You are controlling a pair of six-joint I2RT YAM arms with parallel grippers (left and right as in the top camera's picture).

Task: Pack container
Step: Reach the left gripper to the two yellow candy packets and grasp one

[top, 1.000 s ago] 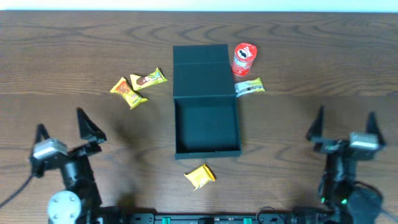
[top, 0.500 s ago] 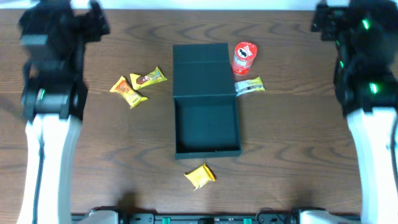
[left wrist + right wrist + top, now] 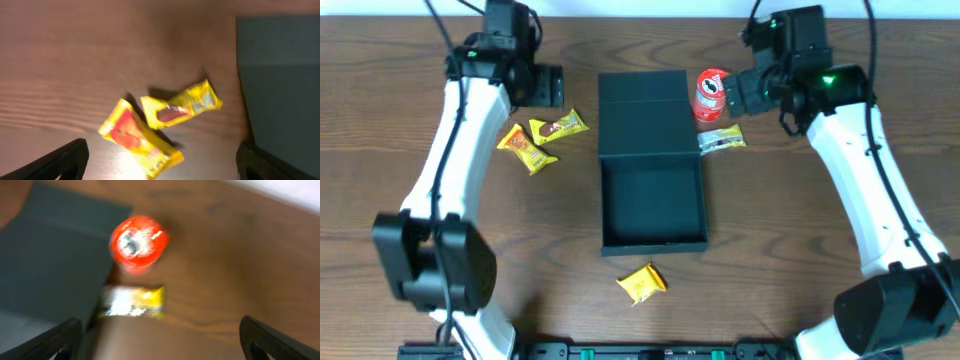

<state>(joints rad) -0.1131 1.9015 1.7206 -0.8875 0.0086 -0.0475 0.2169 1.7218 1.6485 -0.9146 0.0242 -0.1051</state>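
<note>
Container (image 3: 652, 205): dark teal square box, lid open flat.

Dark brown tabletop (image 3: 800, 250) of wood grain with a low satin sheen, matt teal-green cardboard container (image 3: 653, 205), smooth and unprinted, two crinkled glossy yellow film wrappers (image 3: 525, 148) at its ten o'clock, shiny red canister (image 3: 712, 94) at one o'clock, smooth white plastic arm shells (image 3: 445, 150)
</note>
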